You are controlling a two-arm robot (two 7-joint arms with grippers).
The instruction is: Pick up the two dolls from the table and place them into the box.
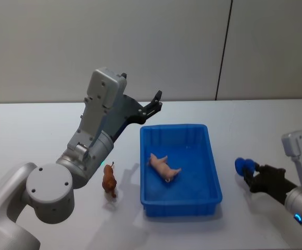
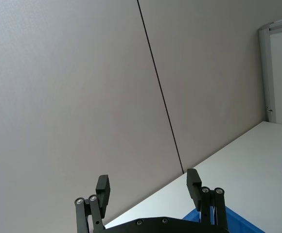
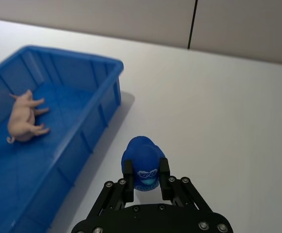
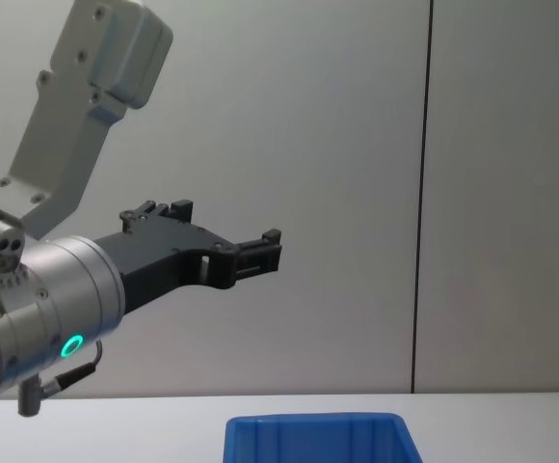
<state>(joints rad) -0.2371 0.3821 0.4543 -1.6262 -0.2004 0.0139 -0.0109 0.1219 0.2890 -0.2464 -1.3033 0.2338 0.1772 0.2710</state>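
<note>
Right gripper (image 3: pixel 146 170) clamped on blue doll (image 3: pixel 141 156), toward table's (image 3: pixel 228 97) right edge.
Doll judged light, slick; grip mid-body. Left gripper (image 2: pixel 148 179) hung raised, jaws apart.

Left end effector (image 1: pixel 156 102) raised, fingers spread; right end effector (image 1: pixel 247 169) low, clamped

Robot lab or test room indicated. Plain white worktop (image 1: pixel 255 120) backed by bare grey panelled wall (image 1: pixel 114 47), panels divided by thin dark seam (image 1: pixel 223 52). White frame (image 2: pixel 264 73) seen at wall's far end in left wrist view. Few props laid out: blue plastic box (image 1: pixel 180 209), pink pig doll (image 1: pixel 164 166) lying inside it, brown doll (image 1: pixel 109 180) just beside it, blue doll (image 1: pixel 243 165) apart on other side. Grey robot arm (image 1: pixel 88 151) with lit green status ring (image 4: pixel 71 345) raised over worktop.
</note>
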